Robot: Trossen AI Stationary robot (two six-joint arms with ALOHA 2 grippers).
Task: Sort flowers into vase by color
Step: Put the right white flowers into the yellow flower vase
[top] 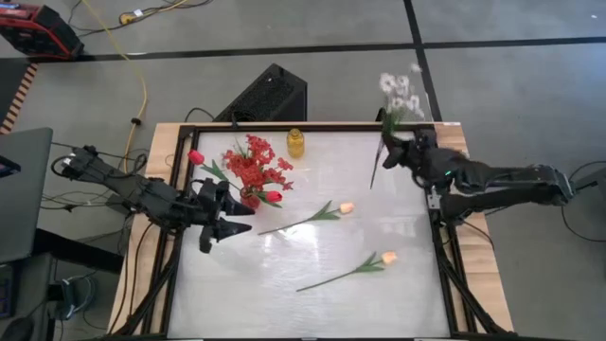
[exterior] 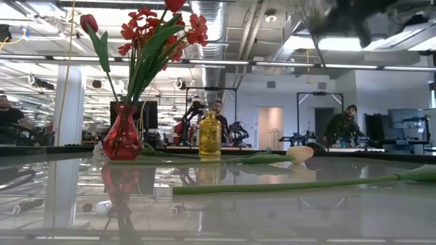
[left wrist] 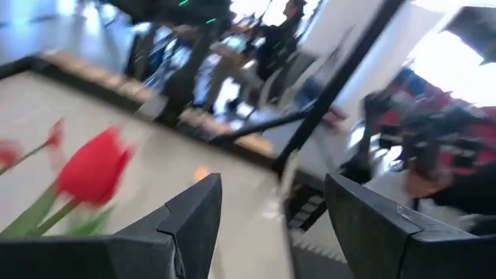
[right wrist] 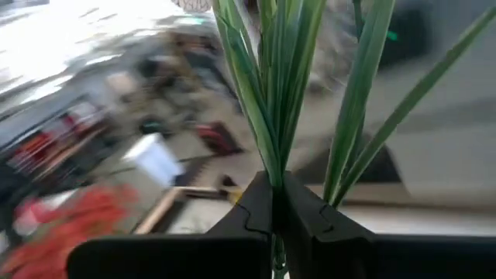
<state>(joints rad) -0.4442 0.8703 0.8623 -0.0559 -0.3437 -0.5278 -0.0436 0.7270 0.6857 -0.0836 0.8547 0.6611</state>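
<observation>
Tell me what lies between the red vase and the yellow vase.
Bare tabletop in the high view: nothing lies between the red vase and the yellow vase; the red blossoms only overhang beside that stretch.

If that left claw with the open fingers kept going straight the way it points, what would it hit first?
Probably nothing soon: the left gripper points across bare glossy white table, just below the red glass vase. The nearer cream-yellow tulip's green stem lies close to that line; depth is unclear.

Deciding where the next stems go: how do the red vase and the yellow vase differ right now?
The red vase already holds red flowers; the yellow vase holds none. In the low view, the red vase is bulbous with a narrow neck, while the yellow vase is slimmer and straighter. In the high view, the red vase stands near the left gripper, the yellow one near the table's far edge. Both stand upright.
</observation>
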